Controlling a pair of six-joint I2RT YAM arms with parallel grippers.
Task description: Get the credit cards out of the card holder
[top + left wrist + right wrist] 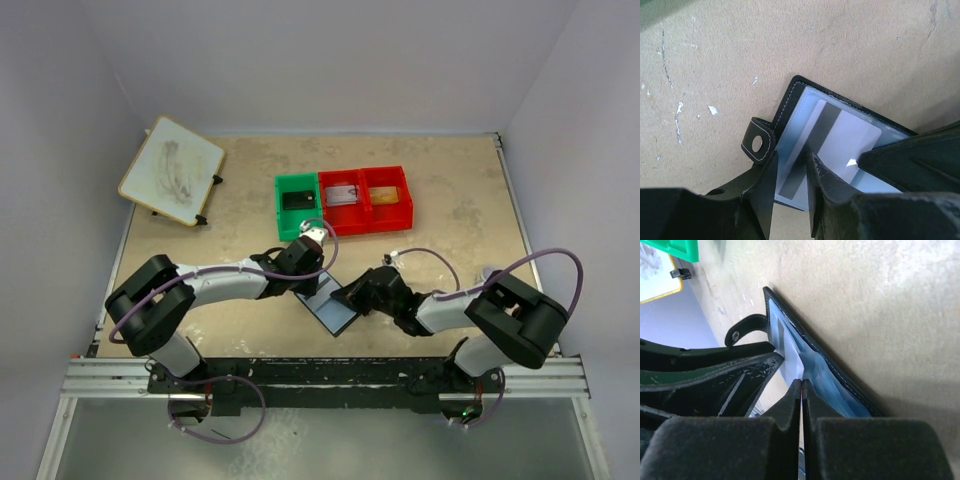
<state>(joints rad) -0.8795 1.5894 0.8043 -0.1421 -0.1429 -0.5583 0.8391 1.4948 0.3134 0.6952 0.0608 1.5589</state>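
Note:
The card holder lies open on the table, black outside and pale grey-blue inside, with its snap tab off one edge. A pale credit card with a dark stripe sticks partly out of a pocket. My left gripper is open; its fingers rest on the holder's back-left half, one each side of the stripe. My right gripper is shut on the card's thin edge, at the holder's open side. In the top view the left gripper and right gripper meet over the holder.
A green bin holding a dark card and a red two-part bin holding cards stand behind the holder. A white board lies at the back left. The left gripper's fingers crowd the right wrist view.

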